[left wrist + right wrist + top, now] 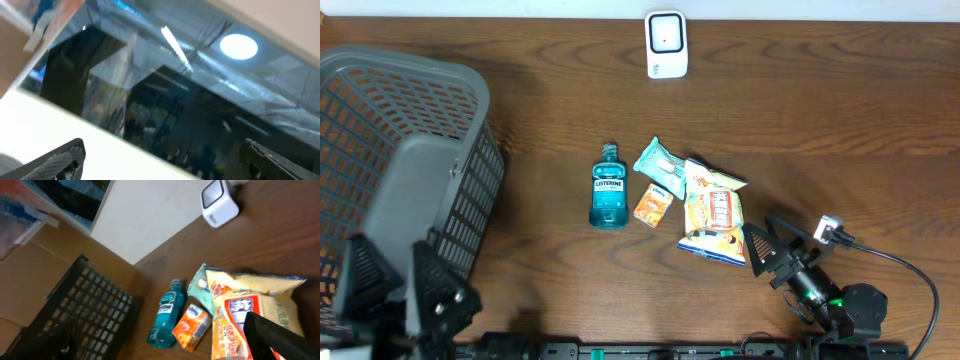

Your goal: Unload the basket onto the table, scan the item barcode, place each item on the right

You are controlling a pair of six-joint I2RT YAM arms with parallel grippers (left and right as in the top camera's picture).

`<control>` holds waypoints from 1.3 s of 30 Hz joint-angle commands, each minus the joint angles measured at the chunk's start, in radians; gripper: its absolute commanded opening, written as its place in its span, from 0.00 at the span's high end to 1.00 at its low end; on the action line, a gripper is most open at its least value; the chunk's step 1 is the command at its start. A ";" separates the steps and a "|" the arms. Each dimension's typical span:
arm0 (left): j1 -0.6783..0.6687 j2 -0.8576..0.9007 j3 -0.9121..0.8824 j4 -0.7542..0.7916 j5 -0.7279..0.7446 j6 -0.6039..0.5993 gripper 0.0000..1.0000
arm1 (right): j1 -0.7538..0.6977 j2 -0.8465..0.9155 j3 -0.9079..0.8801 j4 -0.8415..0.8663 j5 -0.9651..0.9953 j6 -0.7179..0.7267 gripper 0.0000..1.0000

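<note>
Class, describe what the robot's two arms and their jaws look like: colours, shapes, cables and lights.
The left arm and right arm are black. The right one carries a small green light, a white block and a trailing black cable. The jaws on both are pointed black triangles.

1 basket (470,190), 1 scanner (666,44), 1 bottle (608,188), 1 box (653,205), 2 bags (658,163) (713,215).

Blue mouthwash bottle (608,187), centre of the table: white label reading "LISTERINE" in dark capitals; the smaller lines beneath it are illegible. The snack bag (714,215) to its right, the small orange carton (653,204) between them, and the white scanner (666,44) at the far edge carry print too small to read.
</note>
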 commanded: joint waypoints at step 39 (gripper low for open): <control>0.006 -0.014 -0.522 -0.255 0.037 -0.111 0.02 | 0.004 0.456 0.527 -0.706 0.227 -0.491 0.11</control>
